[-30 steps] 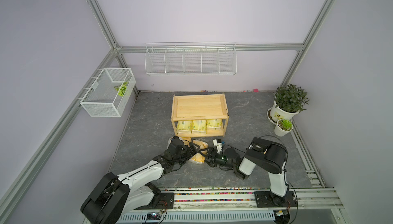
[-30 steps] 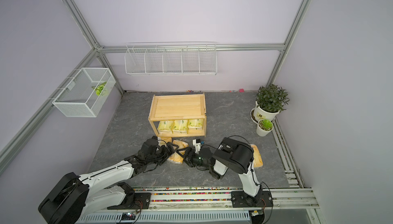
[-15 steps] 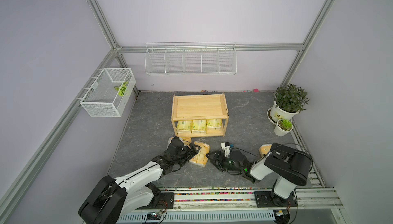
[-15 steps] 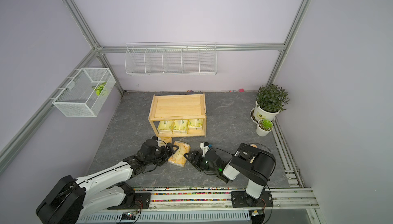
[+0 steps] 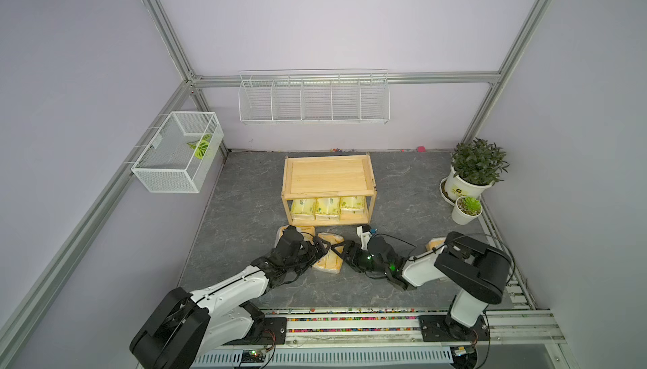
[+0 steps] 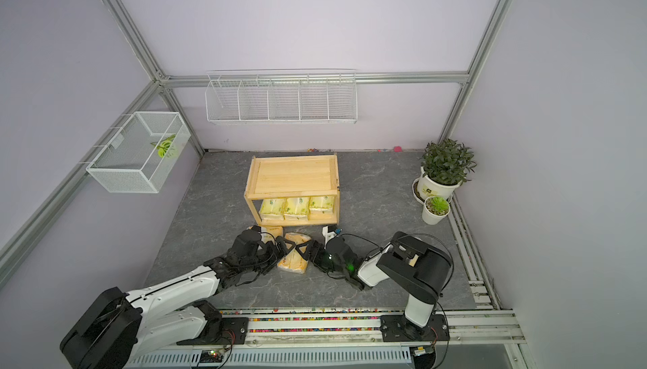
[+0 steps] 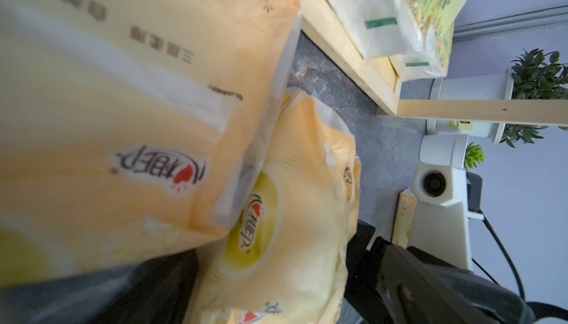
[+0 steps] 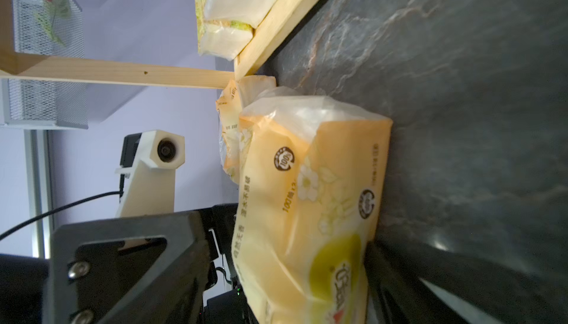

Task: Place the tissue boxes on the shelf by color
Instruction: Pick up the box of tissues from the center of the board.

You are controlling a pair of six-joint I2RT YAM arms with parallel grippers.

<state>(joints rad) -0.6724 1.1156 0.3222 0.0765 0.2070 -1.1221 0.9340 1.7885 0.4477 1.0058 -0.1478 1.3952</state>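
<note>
R pincer point(image 5: 339, 252) moved back in, spread astride orange pack point(image 5: 328, 263); L pincer point(image 5: 322, 247) opposite, grip unclear. Grey table point(image 5: 245, 209), lilac walls point(image 5: 350, 17).

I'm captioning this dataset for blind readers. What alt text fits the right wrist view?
An orange tissue pack lies on the dark grey floor between the open black fingers of the right gripper. Beyond it are a second orange pack and the wooden shelf, its lower board holding pale green packs.
</note>
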